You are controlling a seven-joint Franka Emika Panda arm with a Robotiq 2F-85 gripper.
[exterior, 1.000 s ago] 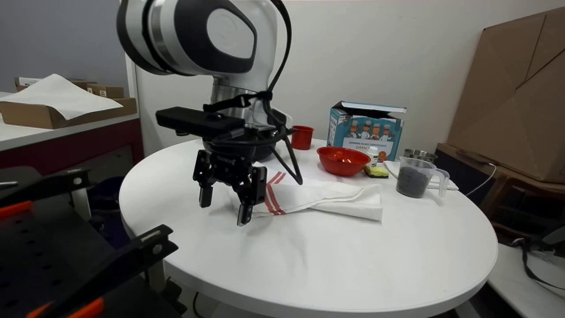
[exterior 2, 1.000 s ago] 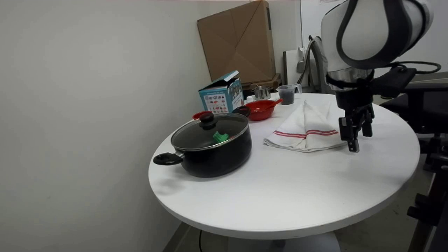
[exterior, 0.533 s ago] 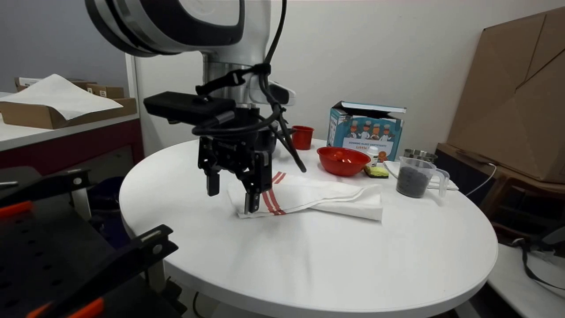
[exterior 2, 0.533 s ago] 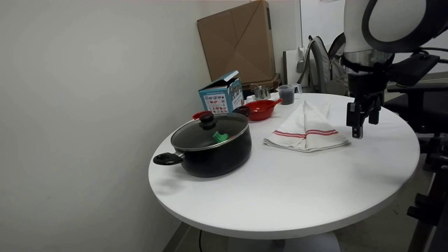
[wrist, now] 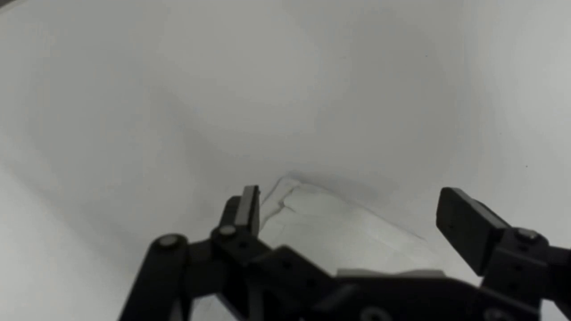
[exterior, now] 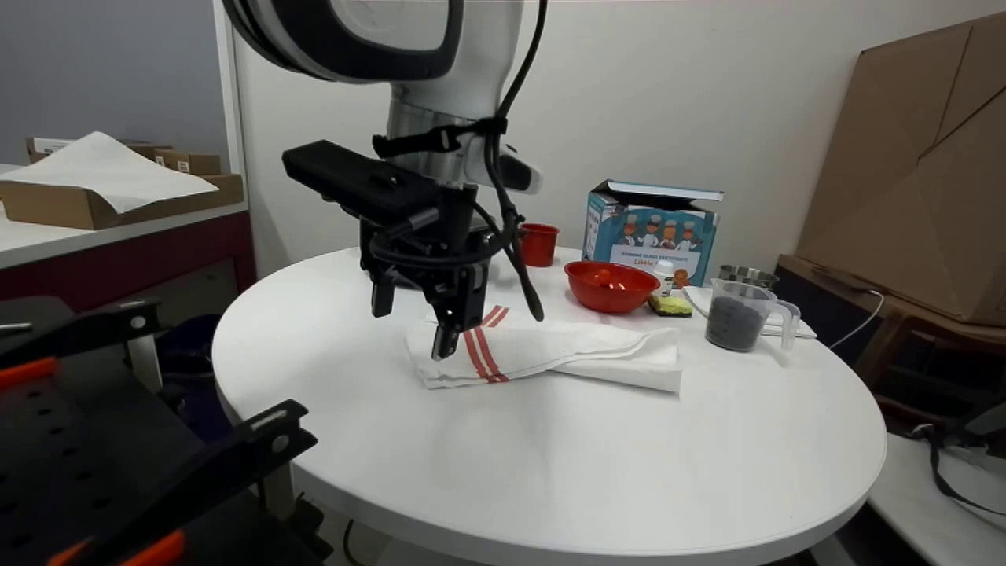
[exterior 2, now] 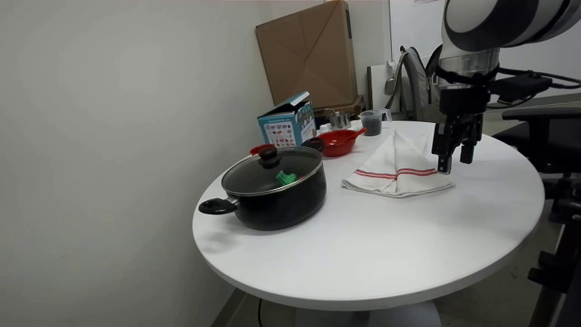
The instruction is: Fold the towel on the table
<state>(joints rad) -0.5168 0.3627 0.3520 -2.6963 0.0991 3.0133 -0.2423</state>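
Note:
The white towel with red stripes (exterior: 581,346) lies folded into a long shape on the round white table (exterior: 629,479). In an exterior view the towel (exterior 2: 386,156) has a raised crease, and its striped end faces the camera. My gripper (exterior: 413,324) is open and empty, tilted, above the table near the towel's striped end. It also shows open in an exterior view (exterior 2: 455,160), over the towel's side edge. In the wrist view a towel corner (wrist: 330,232) with layered edges lies below and between the spread fingers (wrist: 352,209), apart from them.
A black lidded pot (exterior 2: 277,204) stands beside the towel. A red bowl (exterior: 609,287), a red cup (exterior: 538,245), a sponge (exterior: 670,306), a blue box (exterior: 651,236) and a measuring cup (exterior: 737,318) stand at the back.
My gripper has risen from low over the table beside the towel, tilted, and shifted toward the towel's side edge. It stays open. The towel has not moved.

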